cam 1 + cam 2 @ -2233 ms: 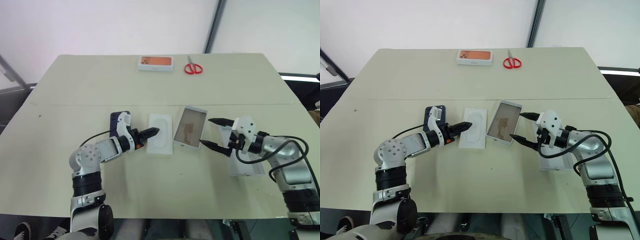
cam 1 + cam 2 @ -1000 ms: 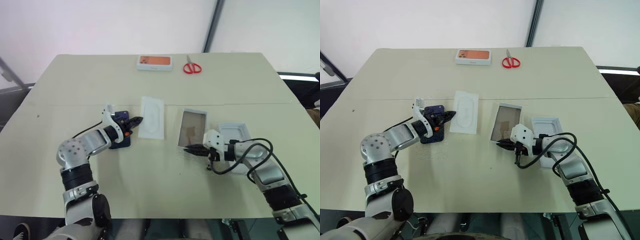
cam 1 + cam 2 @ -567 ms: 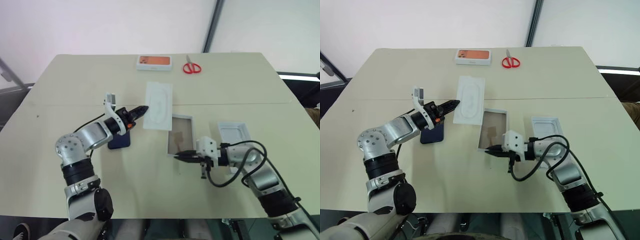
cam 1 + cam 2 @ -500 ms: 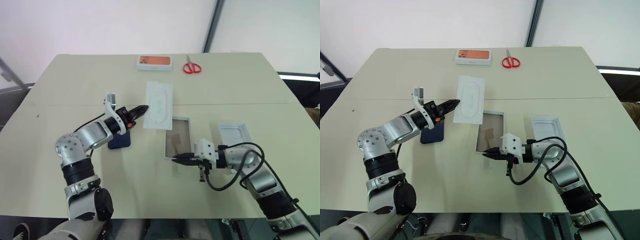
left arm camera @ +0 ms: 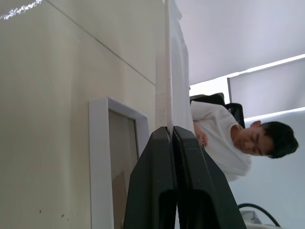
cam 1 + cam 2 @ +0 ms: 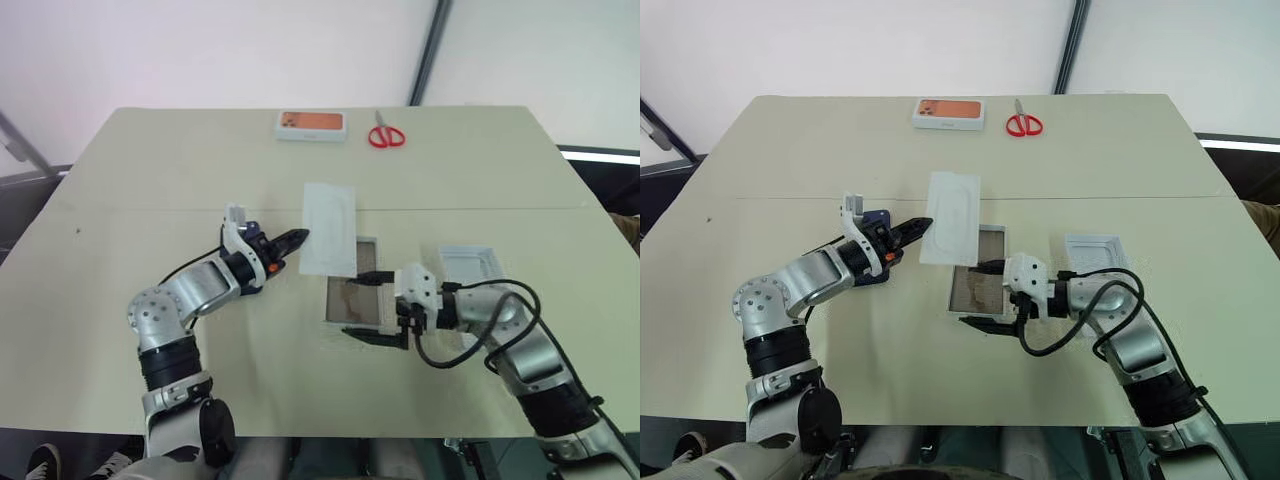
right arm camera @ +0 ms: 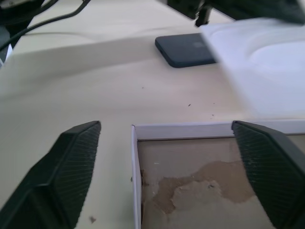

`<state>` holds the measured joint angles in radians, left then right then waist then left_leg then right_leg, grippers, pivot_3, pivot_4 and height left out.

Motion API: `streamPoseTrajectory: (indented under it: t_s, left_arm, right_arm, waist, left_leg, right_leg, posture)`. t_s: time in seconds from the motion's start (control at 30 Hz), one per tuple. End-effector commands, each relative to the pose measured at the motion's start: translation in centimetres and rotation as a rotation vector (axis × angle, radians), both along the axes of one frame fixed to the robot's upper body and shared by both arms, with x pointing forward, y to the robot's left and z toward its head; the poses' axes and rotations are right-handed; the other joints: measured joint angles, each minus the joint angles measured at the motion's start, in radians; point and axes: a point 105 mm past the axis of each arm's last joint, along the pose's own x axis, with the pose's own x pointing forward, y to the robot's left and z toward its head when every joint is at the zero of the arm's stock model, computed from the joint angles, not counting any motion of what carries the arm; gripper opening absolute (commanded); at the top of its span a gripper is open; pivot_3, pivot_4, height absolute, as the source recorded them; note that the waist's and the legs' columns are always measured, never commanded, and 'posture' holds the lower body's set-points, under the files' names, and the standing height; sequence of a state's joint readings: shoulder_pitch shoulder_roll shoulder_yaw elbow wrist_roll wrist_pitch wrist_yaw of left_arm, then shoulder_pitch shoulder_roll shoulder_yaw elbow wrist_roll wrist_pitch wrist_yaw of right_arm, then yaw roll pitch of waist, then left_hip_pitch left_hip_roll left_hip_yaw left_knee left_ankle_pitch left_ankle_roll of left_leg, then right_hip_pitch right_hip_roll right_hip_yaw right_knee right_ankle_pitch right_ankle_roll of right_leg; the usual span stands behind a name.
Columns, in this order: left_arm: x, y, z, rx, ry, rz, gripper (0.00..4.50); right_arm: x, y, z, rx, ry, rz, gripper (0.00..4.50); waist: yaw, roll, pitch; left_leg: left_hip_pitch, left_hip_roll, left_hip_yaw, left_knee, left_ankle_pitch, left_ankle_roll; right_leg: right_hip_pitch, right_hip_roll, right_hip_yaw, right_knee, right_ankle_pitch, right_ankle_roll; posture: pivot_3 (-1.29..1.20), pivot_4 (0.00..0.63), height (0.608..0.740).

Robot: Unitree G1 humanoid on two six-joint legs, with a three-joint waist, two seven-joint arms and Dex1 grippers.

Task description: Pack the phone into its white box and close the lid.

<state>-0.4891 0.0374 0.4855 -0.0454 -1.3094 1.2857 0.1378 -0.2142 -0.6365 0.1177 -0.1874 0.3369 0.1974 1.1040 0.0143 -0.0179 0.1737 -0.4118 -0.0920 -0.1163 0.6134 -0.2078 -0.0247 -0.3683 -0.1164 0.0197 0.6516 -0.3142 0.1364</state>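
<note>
White box [image 6: 352, 297] is lain flat mid-table w/ right gripper [image 6: 368, 308] spread wide across its right edge, nothing held. Insert [image 6: 328, 228] is pinched by left gripper [image 6: 297, 238], jaws shut, above box's far-left corner. Phone [image 6: 871, 252] is left of it; lid [image 6: 468, 265] right.

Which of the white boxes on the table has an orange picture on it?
The small box at the far edge of the table, beside the red scissors. The open tray between the grippers has a bare brownish floor, and the lid beside it lies hollow side up.
</note>
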Motion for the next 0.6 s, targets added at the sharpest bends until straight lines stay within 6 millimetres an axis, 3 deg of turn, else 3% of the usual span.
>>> streamPoseTrajectory:
  t_s: [0.03,0.2,0.4,0.6]
  left_arm:
    - [-1.0,-0.5,0.0,0.001,-0.012,-0.021,0.00]
    - [-1.7,-1.3,-1.3,0.008,0.023,-0.052,0.00]
    - [-2.3,-2.6,-2.0,0.022,0.041,-0.090,0.00]
    - [-2.2,-2.5,-2.2,0.026,0.043,-0.079,0.00]
  right_arm:
    - [0.1,-4.2,2.1,-0.003,-0.042,-0.106,4.36]
    - [0.8,-6.5,2.4,-0.014,-0.059,-0.189,4.36]
    - [1.4,-6.0,2.3,-0.014,-0.088,-0.193,4.36]
    - [1.4,-5.8,2.1,-0.018,-0.101,-0.194,4.36]
  waist:
    - [0.001,0.000,0.000]
    - [-0.005,-0.001,0.001]
    - [-0.002,-0.001,0.001]
    - [-0.001,-0.001,0.001]
  left_leg:
    - [0.000,0.000,0.000,0.000,0.000,0.001]
    - [0.000,0.001,0.001,0.000,0.000,0.001]
    - [0.000,0.000,0.001,0.000,0.000,0.001]
    - [0.000,0.000,0.001,0.000,0.000,0.001]
  right_leg:
    - [0.000,-0.001,0.000,0.000,0.000,0.000]
    - [0.000,0.000,0.000,-0.001,0.000,0.000]
    - [0.000,0.000,0.001,-0.002,0.000,0.000]
    - [0.000,0.000,0.001,-0.002,0.000,0.000]
  posture:
    - [0.00,0.150,0.740]
    - [0.00,0.150,0.740]
    - [0.00,0.150,0.740]
    - [0.00,0.150,0.740]
